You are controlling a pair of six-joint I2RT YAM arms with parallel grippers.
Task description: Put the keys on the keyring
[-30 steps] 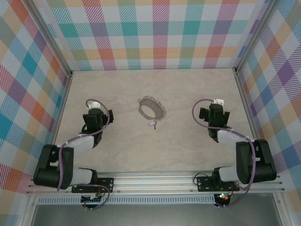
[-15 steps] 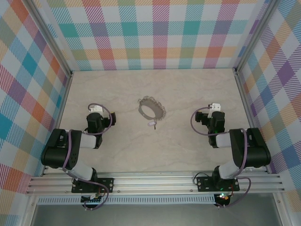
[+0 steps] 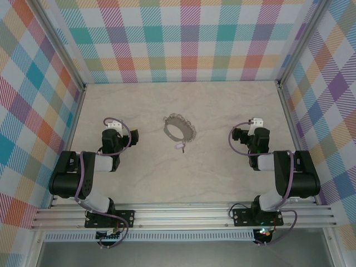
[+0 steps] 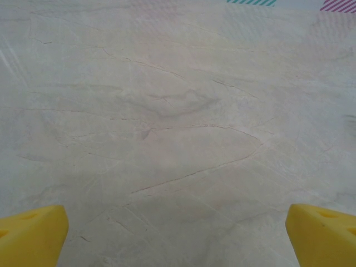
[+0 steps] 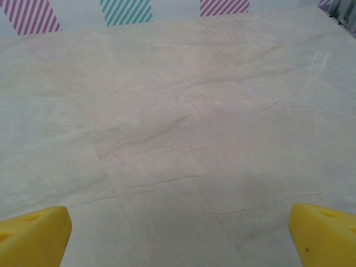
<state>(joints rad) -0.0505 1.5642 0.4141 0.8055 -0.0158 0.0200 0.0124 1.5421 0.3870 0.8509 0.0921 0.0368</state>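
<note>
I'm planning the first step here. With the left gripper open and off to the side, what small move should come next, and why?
Probably swing the left gripper toward the centre, above the key. The key lies at the near edge of the keyring, untouched, and that gripper is open and empty.

A pale beige table [image 3: 222,183] with faint marble-like veins forms the floor of the enclosure. A back wall [image 3: 183,39], a left wall [image 3: 28,111] and a right wall [image 3: 334,111] stand around it, all covered in a bright check of teal, purple, orange, yellow and red on white. Slim metal posts [image 3: 60,47] run up the far corners. A silver metal rail [image 3: 183,214] lies along the table's near edge. In the right wrist view, the veined surface meets purple and teal striped patches [image 5: 125,10] of wall at its far edge.
</note>
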